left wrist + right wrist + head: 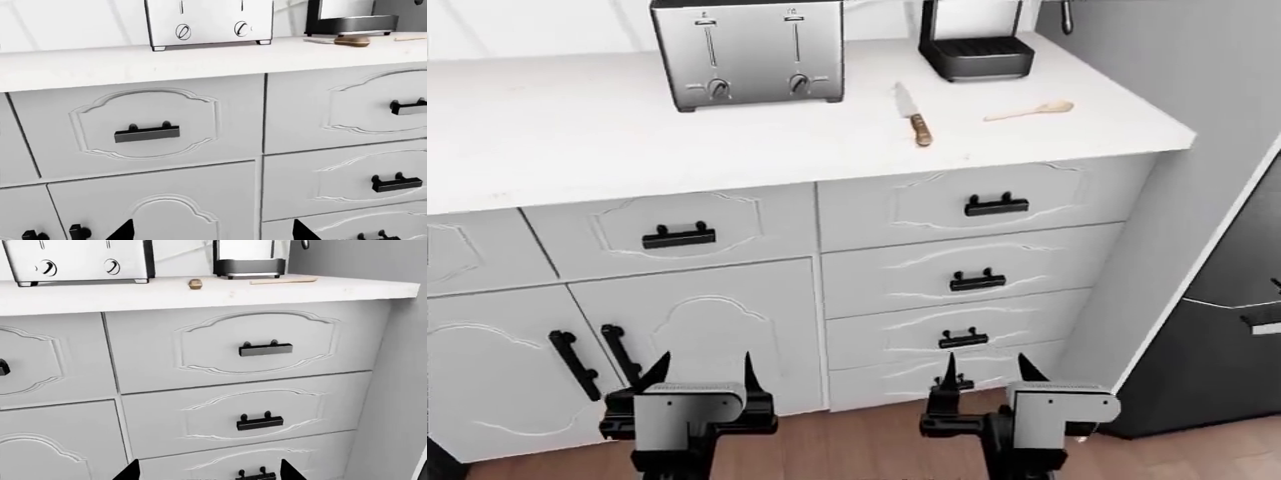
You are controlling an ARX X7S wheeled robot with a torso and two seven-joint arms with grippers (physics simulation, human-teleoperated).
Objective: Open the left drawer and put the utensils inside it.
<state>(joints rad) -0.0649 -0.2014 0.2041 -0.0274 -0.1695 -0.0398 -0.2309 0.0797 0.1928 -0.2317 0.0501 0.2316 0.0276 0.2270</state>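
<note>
- While both arms hang low before the white cabinets, the left drawer (674, 235) sits shut under the desk (547, 140), its black bar handle (678, 237) well above the left claw (691, 385).
- Left claw: dark fingertips stand apart, gripping nothing and touching nothing, in front of the cupboard door (707, 340) below the drawer.
- Right claw (988, 378): fingertips likewise spread and bare, level with the lower drawers of the right-hand stack (974, 290).
- On the desk, the knife (913, 113) lies with its brown handle towards the front edge, steel blade pointing back, just right of the toaster (747, 52).
- Further right, the pale wooden spoon (1030, 110) lies apart from the knife, in front of the black appliance (974, 50) near the desk's right end.
- Both utensils lie well above and beyond either claw.
- From the left wrist view, the drawer front (143, 125) fills the centre, closed flush, with the claw's tips showing at the lower edge.
</note>
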